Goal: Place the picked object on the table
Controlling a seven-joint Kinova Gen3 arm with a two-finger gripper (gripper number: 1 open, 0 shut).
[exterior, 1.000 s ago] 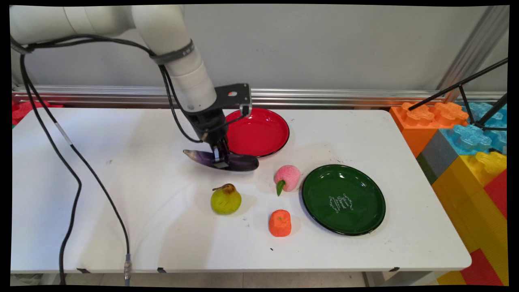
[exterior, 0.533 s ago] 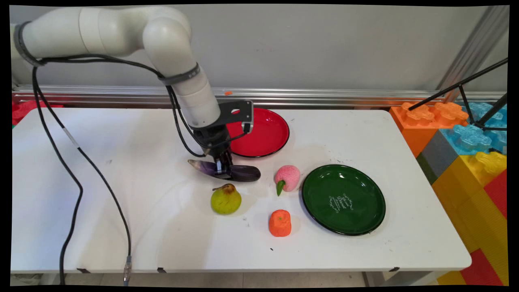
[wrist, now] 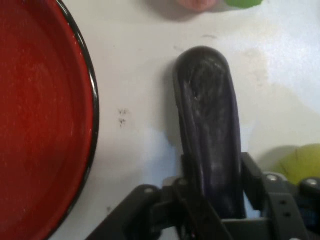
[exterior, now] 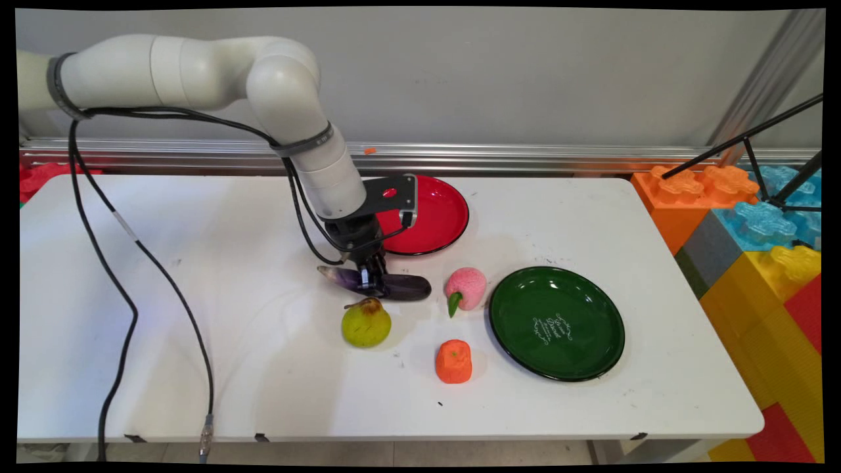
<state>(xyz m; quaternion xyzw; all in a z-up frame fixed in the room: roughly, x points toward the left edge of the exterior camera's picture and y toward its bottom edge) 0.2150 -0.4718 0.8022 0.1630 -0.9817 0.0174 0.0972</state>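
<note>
- Main view: the gripper (exterior: 372, 284) has dropped lower over the last second, carrying the eggplant (exterior: 378, 285) down and toward the pear (exterior: 366, 322). It now looks about level with the white table (exterior: 197, 341), below the red plate (exterior: 430, 213).
- Hand view: jaws clamped round the eggplant (wrist: 210, 135), the red plate (wrist: 40, 120) off to one side and a bit of pear (wrist: 302, 162) showing on the other.

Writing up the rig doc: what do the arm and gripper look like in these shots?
A white arm of rounded tubular links, with grey bands round the joints. Black cables hang from it in loops, one with a white tag. At the wrist sits a black bracket plate. The gripper is black, with a bare two-finger linkage.
</note>
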